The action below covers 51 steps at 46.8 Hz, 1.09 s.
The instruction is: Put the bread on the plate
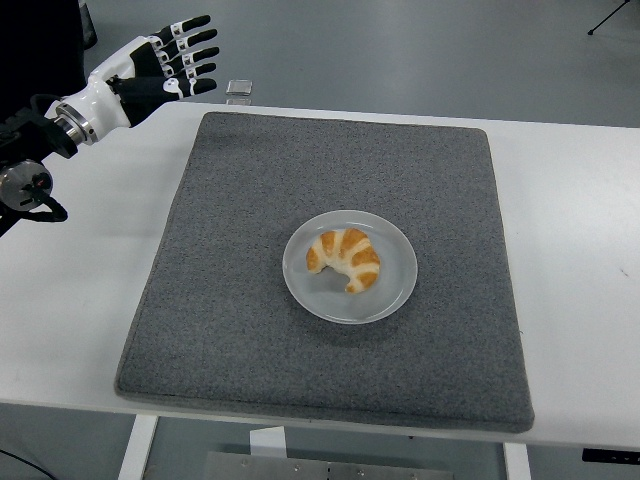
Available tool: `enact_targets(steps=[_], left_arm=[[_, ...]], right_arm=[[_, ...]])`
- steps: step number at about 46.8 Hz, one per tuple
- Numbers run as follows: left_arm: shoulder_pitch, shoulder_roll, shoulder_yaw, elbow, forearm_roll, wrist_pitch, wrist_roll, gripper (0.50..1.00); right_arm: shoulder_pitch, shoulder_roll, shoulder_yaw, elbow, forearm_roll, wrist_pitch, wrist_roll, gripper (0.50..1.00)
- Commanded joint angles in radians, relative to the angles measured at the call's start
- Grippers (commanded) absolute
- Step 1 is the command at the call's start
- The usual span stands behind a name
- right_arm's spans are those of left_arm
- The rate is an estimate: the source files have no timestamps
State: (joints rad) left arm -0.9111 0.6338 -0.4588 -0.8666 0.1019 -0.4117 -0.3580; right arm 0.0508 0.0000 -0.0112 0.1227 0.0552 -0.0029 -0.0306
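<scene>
The left hand (160, 68) hangs above the far left corner of the desk (70, 280), fingers (195, 40) spread apart and holding nothing, its black forearm running back out of the left edge of the view. Just beyond the fingertips, a small clear object (238, 89) sits on the desk's far edge; what it is cannot be told. Below and to the right of the hand begins the grey mat (250, 330), whose far left corner is the part of it nearest the hand.

The bread (345, 258), a croissant, lies well apart from the hand, toward the near right of it, in the middle of the mat. It rests inside the white plate (395, 290), curled with its long axis running from the side nearer the hand down toward the near right, horns turned toward the near left. No finger is close to it.

As things lie, the placing looks done: bread on plate, hand empty and off to the side. The right hand does not show, so the left is the only one within any reach of the plate.
</scene>
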Motion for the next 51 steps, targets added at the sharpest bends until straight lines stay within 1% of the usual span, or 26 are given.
enact_targets(steps=[1, 11, 17, 26, 31, 35, 40, 44, 51], left_arm=[[-0.008, -0.002, 0.002, 0.053, -0.083, -0.045, 0.031, 0.996], [-0.015, -0.022, -0.001, 0.104, -0.263, -0.096, 0.152, 0.999], [-0.017, -0.022, -0.001, 0.113, -0.382, -0.098, 0.229, 0.996], [-0.017, -0.023, -0.001, 0.144, -0.485, -0.085, 0.341, 0.996], [-0.015, -0.025, -0.003, 0.162, -0.499, -0.042, 0.399, 0.996], [-0.012, -0.031, -0.011, 0.169, -0.498, -0.016, 0.409, 0.996], [-0.015, -0.032, -0.014, 0.169, -0.496, -0.019, 0.410, 0.996], [-0.015, -0.032, -0.023, 0.167, -0.493, -0.030, 0.410, 0.996], [-0.008, -0.037, -0.023, 0.166, -0.496, -0.073, 0.410, 0.999]], right_arm=[[0.000, 0.000, 0.000, 0.000, 0.000, 0.000, 0.000, 0.952], [0.000, 0.000, -0.001, 0.000, 0.000, 0.000, 0.000, 0.952], [0.000, 0.000, -0.001, 0.000, 0.000, 0.001, 0.000, 0.952], [0.000, 0.000, 0.002, 0.000, 0.005, 0.006, 0.000, 0.954], [-0.002, 0.000, 0.004, 0.002, 0.006, 0.009, 0.000, 0.952], [-0.002, 0.000, 0.005, 0.011, 0.006, 0.011, 0.000, 0.952], [-0.003, 0.000, 0.005, 0.018, 0.008, 0.011, 0.000, 0.952], [-0.003, 0.000, 0.007, 0.018, 0.008, 0.012, 0.000, 0.952], [-0.005, 0.000, 0.008, 0.020, 0.008, 0.012, 0.001, 0.952]])
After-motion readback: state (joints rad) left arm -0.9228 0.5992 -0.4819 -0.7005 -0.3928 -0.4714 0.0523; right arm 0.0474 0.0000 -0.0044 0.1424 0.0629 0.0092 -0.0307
